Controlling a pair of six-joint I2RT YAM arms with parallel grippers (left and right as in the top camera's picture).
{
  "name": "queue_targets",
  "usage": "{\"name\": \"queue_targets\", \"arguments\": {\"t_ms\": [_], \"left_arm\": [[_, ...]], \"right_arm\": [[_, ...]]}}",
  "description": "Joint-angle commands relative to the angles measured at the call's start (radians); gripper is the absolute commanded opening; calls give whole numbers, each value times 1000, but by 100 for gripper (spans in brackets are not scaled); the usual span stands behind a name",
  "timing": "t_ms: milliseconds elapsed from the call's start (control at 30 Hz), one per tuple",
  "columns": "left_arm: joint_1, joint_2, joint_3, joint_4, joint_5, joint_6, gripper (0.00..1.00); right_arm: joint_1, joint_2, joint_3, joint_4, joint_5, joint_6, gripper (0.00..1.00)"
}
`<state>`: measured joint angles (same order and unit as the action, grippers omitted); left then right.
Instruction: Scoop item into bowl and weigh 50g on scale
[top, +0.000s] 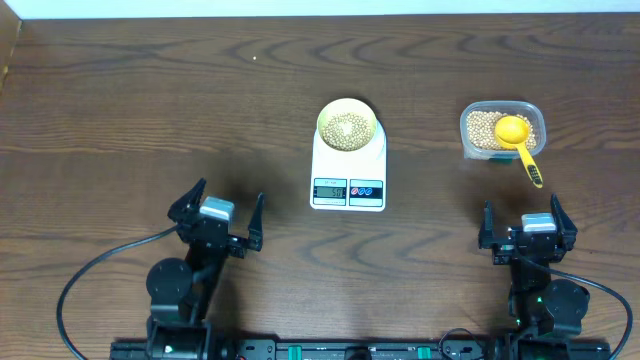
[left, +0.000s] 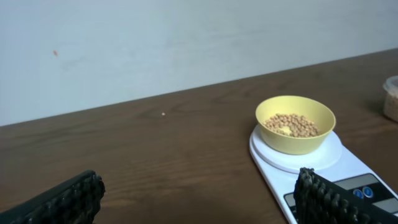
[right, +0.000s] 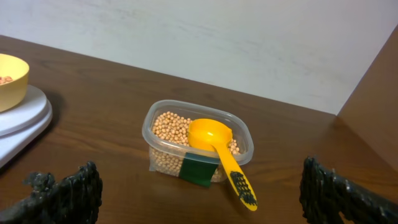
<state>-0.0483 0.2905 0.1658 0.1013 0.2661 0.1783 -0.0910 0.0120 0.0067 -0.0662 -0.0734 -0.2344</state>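
Left gripper and right gripper both spread, empty; bowl of beans sits on scale, ahead between them.

I count one scale; one bowl on scale; one tub right of scale; one scoop. Uncountable beans, two heaps. My left gripper, right gripper: two.
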Motion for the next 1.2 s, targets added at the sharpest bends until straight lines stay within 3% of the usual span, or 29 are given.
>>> {"name": "queue_targets", "arguments": {"t_ms": [0,533,767,1167], "left_arm": [[1,-66,-38,6,-46,-19,100],[3,-287,-162,-48,-76,-19,99],[4,-290,-162,-161,-77,-20,100],[4,-290,-162,-156,-77,-19,99]], "right_arm": [[7,-6,-1,-5,4,9,99],[7,-6,-1,-5,4,9,99],[7,-6,-1,-5,4,9,99],[7,-6,-1,-5,4,9,99]]}}
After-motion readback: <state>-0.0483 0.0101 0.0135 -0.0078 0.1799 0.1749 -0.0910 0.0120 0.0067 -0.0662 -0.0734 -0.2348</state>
